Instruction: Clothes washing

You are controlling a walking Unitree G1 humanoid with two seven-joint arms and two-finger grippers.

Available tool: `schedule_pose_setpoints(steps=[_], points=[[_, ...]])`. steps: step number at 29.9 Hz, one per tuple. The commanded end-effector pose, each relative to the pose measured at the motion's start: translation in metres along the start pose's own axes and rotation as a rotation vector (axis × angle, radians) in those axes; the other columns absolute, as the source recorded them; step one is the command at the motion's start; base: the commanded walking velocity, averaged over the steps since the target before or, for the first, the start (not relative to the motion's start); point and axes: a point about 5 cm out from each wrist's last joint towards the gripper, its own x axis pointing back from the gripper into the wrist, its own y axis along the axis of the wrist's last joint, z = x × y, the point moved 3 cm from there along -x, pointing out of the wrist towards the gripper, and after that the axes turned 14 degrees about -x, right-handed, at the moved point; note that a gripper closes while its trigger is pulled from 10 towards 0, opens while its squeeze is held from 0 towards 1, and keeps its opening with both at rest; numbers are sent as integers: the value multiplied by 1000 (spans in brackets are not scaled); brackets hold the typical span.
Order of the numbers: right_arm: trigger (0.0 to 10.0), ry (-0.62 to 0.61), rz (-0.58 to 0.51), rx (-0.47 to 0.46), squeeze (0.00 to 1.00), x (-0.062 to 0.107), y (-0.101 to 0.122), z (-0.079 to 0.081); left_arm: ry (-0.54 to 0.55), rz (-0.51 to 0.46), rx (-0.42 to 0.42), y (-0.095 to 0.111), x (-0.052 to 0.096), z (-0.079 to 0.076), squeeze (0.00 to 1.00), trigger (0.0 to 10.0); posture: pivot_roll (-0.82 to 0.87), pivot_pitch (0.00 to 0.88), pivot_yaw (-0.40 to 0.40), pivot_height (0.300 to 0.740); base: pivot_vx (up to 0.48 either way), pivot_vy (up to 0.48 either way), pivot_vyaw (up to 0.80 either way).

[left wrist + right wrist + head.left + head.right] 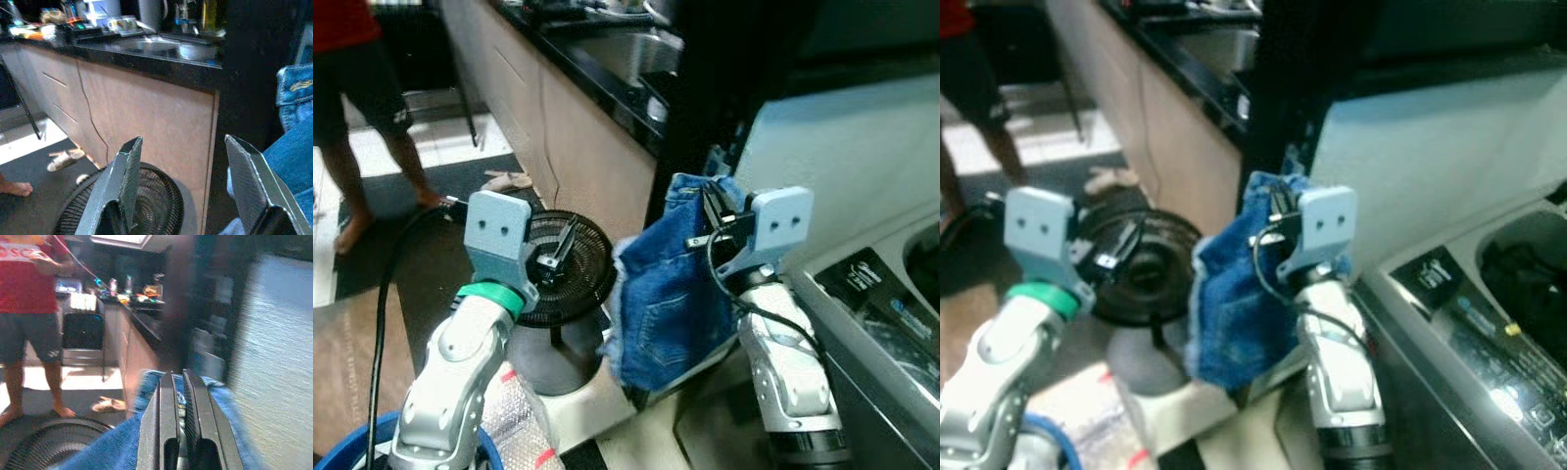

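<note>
- Washing machine point(1469, 294): its open drum lies to the right of the held garment.
- Denim shorts point(671, 294): hang lengthwise from the waistband, clear of the floor.
- Right hand point(713, 217): clenched on the waistband, nearer the machine.
- Left hand point(558, 250): released, empty, over the fan point(570, 269).

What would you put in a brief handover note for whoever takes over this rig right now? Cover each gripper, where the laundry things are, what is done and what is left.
Right gripper: shut on the denim garment, held up in the air beside the washing machine.
Left gripper: open, holding nothing, raised in front of the black floor fan.
Done: garment picked up.
Left: carry it over the open drum on the right, where dark items already lie, and release.
Note: a person stands near the counter.
</note>
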Motion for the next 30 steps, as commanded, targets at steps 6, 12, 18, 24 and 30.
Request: schedule_pose_setpoints(steps=[6, 12, 18, 24, 30], points=[[10000, -18, -46, 13, 0, -1, 11, -6, -24, -15, 11, 4, -1, -6, 0, 10000, 97, 0, -5, 740, 0, 0, -800], [10000, -20, -45, 12, 0, -1, 11, -6, -25, -15, 10, 4, -1, -6, 0, 10000, 96, 0, -5, 740, 0, 0, -800], [10000, -24, -57, 6, 0, -3, 14, -6, -26, -19, 10, 5, -1, -6, 0, 10000, 98, 0, -3, 740, 0, 0, -800], [10000, -25, -67, -1, 0, -5, 16, -5, -25, -21, 10, 6, -1, -6, 0, 10000, 99, 0, -2, 740, 0, 0, -800], [10000, -25, -74, -5, 0, -6, 17, -5, -22, -25, 8, 8, -1, -5, 0, 10000, 102, 1, 0, 740, 0, 0, -800]])
